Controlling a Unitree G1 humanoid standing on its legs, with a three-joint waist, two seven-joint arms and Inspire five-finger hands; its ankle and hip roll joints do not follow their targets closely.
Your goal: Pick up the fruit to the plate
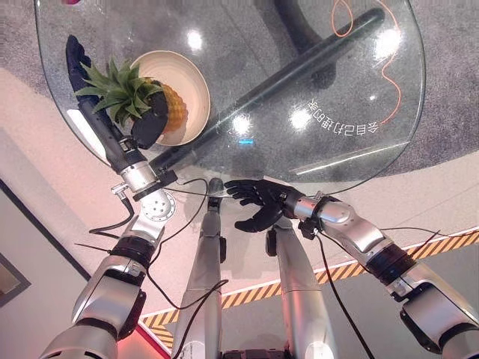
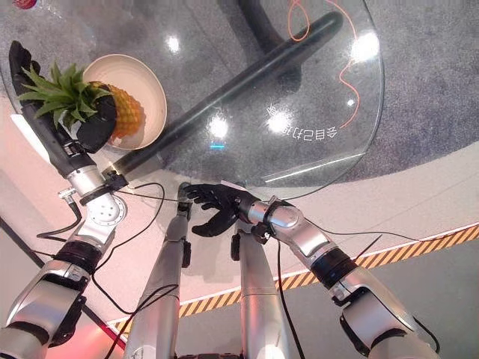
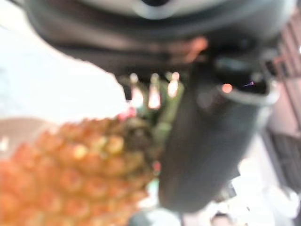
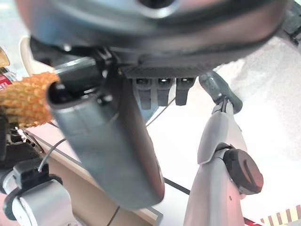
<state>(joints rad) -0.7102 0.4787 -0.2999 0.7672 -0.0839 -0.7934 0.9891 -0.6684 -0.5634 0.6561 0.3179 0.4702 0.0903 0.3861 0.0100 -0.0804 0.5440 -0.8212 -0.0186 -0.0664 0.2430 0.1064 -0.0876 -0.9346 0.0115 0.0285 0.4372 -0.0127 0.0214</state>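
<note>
Left hand: the dark left hand is open round the orange pineapple with a green leafy crown, fingers and thumb spread apart beside the crown.
Fruit: the pineapple is over the shallow cream round plate; whether it already rests on the plate cannot be told.
Plate: it sits near the edge of the round glass bench.
Right hand: the dark right hand hangs idle over the bench edge, fingers loosely spread.
Step judged: lowering and release.
Advice: the fruit should be settled on its side inside the rim before the hand is drawn away, so that rolling off is avoided.
</note>
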